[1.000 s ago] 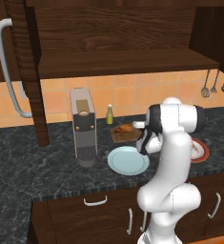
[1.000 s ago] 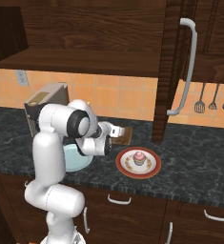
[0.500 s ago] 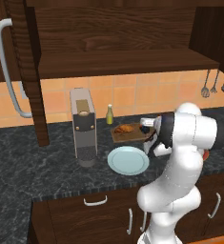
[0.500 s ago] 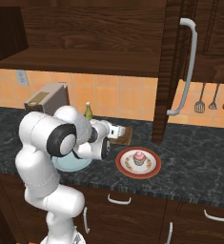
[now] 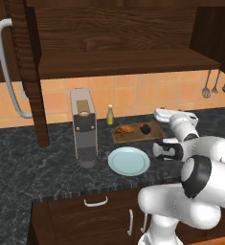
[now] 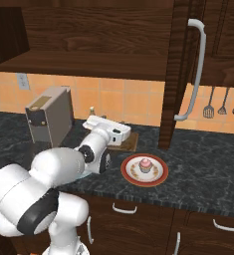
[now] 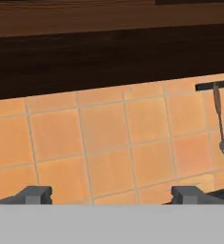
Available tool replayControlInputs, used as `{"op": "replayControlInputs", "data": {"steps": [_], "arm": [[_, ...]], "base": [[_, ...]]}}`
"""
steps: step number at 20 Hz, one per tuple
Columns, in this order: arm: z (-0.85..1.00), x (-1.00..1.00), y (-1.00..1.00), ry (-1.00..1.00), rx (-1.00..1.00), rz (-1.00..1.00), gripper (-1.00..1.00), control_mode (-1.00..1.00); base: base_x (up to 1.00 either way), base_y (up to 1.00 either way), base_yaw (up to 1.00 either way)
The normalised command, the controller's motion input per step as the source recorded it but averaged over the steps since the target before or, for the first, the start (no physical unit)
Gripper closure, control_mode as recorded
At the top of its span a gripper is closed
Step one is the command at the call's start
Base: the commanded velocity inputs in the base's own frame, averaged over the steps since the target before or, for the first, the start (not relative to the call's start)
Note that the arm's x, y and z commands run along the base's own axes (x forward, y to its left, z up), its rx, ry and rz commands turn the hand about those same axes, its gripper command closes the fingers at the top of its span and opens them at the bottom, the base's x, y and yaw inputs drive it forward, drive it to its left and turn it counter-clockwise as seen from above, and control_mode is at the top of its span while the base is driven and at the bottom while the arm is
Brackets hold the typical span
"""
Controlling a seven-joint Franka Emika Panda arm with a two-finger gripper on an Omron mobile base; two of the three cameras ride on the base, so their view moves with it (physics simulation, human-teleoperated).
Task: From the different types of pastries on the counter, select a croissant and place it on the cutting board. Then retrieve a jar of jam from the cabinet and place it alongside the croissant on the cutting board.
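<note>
Presently, the gripper (image 7: pixel 111 194): jaws spread wide, nothing between the two dark finger tips, which stand far apart at the foot of the hand view. It faces the orange tiled backsplash (image 7: pixel 108 143), with hanging utensils (image 7: pixel 222 128) at that view's right edge.

Arm, from the base views: folded back close to the robot's body, hand raised level over the front part of the counter (image 5: pixel 32 162), near the right end of the cutting board (image 5: pixel 154 129).

Cutting board: lies on the counter near the backsplash, holding two items.
- Croissant (image 5: pixel 125 128): golden-brown, on the board's left half.
- Jar of jam (image 5: pixel 145 128): small and dark, on the board just right of the croissant, apparently tipped on its side; whether the two touch cannot be told.

Task standing, as a judgement: both placements appear done, croissant and jar side by side on the board, gripper empty and clear of them. Nothing obvious is left beyond drawing the arm away.

Other holders and contents:
- Light-blue plate (image 5: pixel 129 161): on the counter in front of the board, bare.
- Red plate (image 6: pixel 144 170): on the counter to the right, carrying a small pink-topped cake (image 6: pixel 146 164).
- Cabinet (image 5: pixel 118 33): doors swung open, long grey handle (image 5: pixel 11 72) showing; its shelf (image 5: pixel 123 62) seems bare where visible.

Also on the counter: a grey coffee machine (image 5: pixel 84 127) and, just left of the board, a slim yellow-green bottle (image 5: pixel 110 115).
</note>
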Motion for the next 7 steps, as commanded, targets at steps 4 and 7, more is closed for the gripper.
{"op": "replayControlInputs", "data": {"steps": [4,7], "arm": [[1.0,-0.94,-0.11,-0.39,0.0,-0.02,-1.0,-1.0],[1.0,-1.0,-0.14,-0.35,0.0,-0.02,-1.0,-1.0]], "base": [[0.0,0.0,0.0],[0.0,0.0,0.0]]}}
